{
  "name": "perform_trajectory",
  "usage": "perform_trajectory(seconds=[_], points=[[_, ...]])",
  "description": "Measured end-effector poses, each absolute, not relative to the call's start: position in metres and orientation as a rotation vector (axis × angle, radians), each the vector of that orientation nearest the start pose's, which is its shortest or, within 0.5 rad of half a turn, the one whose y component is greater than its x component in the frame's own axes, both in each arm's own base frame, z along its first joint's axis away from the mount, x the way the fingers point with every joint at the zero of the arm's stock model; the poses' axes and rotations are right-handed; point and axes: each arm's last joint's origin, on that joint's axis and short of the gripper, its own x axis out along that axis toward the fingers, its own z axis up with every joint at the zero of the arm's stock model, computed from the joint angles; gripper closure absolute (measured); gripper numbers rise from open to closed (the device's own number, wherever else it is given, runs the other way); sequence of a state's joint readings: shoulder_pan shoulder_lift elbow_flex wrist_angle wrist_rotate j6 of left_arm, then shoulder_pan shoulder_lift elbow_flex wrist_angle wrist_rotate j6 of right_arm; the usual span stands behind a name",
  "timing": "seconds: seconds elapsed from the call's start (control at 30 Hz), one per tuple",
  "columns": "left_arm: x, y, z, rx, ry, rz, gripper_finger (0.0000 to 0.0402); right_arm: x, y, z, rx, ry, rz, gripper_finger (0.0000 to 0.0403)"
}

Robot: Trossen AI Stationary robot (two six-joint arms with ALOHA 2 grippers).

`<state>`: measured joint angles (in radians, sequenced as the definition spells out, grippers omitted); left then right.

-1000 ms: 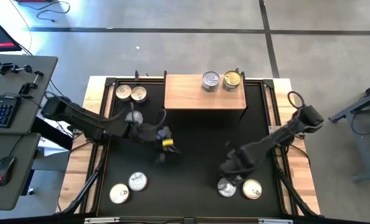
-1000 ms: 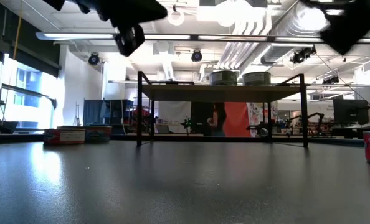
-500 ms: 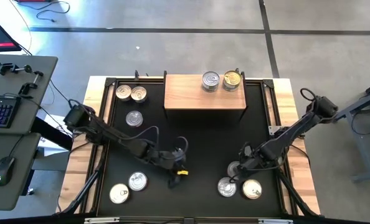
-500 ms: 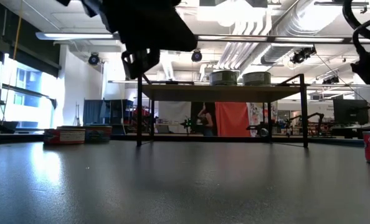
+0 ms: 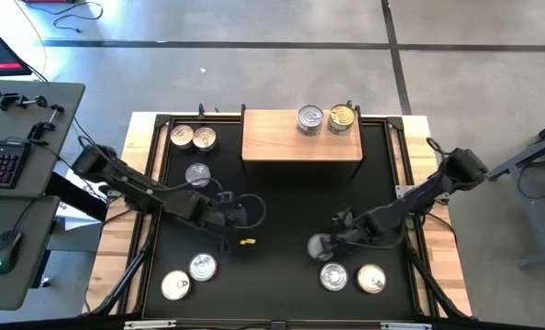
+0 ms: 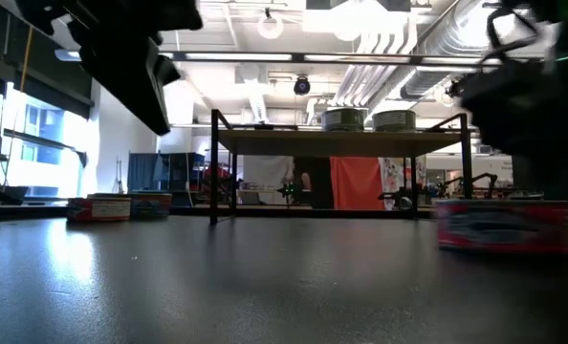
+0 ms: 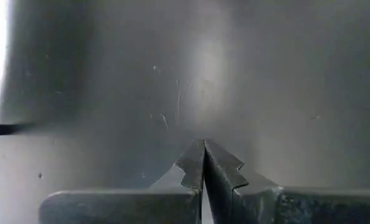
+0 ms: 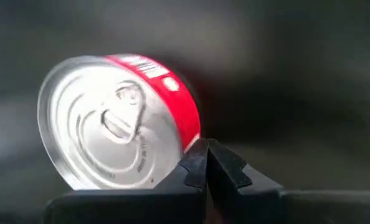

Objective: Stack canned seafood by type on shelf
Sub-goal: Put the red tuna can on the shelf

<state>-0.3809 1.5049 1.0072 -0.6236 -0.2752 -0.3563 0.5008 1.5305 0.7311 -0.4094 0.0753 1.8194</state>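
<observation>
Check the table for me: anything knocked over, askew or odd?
Nothing is tipped or spilled. One silver-lidded can sits alone ahead of the shut right end effector, apart from the pair near the front edge.

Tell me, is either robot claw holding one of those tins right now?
No. The left gripper and right gripper are both shut on nothing; a red-labelled tin lies just beyond the right one.

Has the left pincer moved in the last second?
Yes. Seen from above, the left pincer swung toward the near edge of the table and came partly back; it now sits a little farther from the shelf than before.
</observation>
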Motion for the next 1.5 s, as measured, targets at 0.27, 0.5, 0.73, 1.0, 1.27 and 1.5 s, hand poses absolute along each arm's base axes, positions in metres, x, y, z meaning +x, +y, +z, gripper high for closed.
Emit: perform_trajectory(seconds=[0.27,0.5,0.73,1.0,1.27,1.5], points=[[0.251,-0.092,0.205,-0.072,0.947,0.104,0.0402,0.302,0.103,0.15,1.106,1.004,-0.669,0.0403],[0.246,-0.1,0.198,-0.08,0.969,0.09,0.0401,0.335,0.094,0.179,0.961,0.971,-0.638,0.0403],[0.246,-0.109,0.201,-0.094,0.926,0.05,0.0401,0.328,0.093,0.195,0.891,1.025,-0.623,0.0403],[0.279,-0.132,0.172,-0.252,0.832,-0.038,0.0402,0.3,0.118,0.168,0.922,1.194,-0.613,0.0403],[0.314,-0.161,0.148,-0.174,0.805,-0.124,0.0402,0.291,0.135,0.15,1.053,1.106,-0.585,0.0403],[0.334,-0.152,0.137,-0.14,0.836,0.019,0.0401,0.297,0.133,0.151,1.069,1.003,-0.586,0.0403]])
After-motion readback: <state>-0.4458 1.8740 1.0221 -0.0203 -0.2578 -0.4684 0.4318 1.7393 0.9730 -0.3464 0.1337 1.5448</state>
